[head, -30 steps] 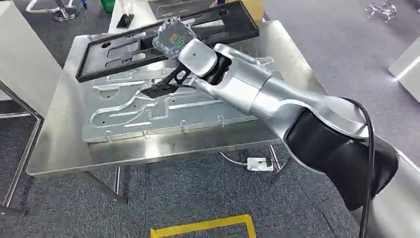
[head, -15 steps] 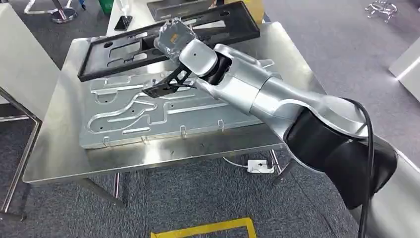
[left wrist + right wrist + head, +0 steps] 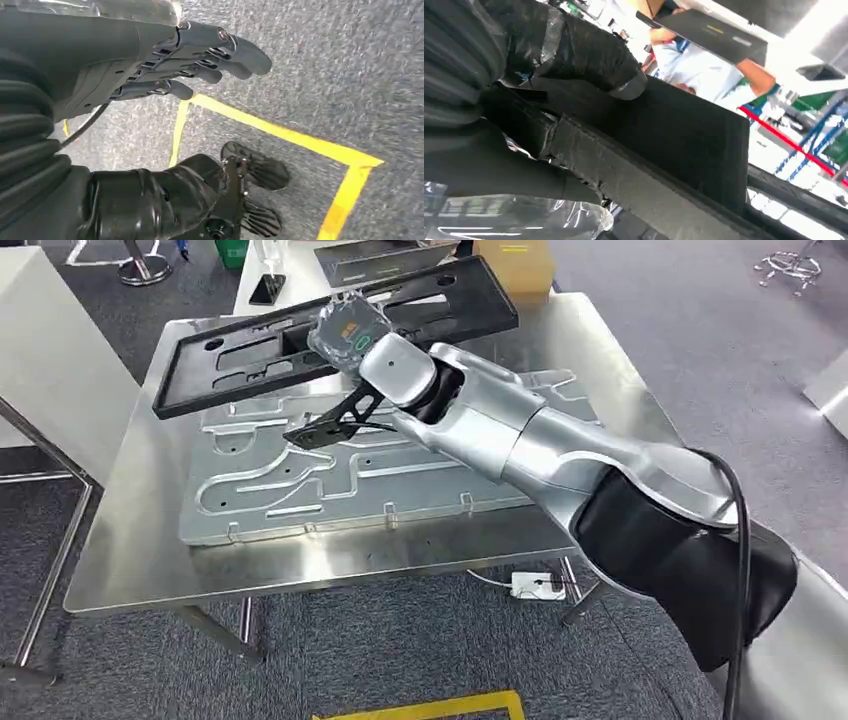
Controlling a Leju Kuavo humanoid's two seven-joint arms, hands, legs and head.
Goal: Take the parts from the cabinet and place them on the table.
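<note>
Right robot hand [image 3: 549, 85] gripped edge of black frame [image 3: 330, 335], thumb pressed on top face, frame tilted over silver plate [image 3: 350, 470] on bench [image 3: 130, 550]. Right arm [image 3: 520, 440] reached across bench. Left robot hand [image 3: 165, 60] hung above grey floor [image 3: 350, 75] near yellow tape [image 3: 280, 132], fingers loosely apart, held nothing.

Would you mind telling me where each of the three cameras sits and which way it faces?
Head view: high on the body, looking down at the steel table with the black frame over a grey panel; the right arm reaches in.
Left wrist view: behind the hanging left hand, facing carpet with yellow tape.
Right wrist view: behind the right hand, which grips the black frame; a person beyond.
Shared: head and right wrist views show the black frame.
</note>
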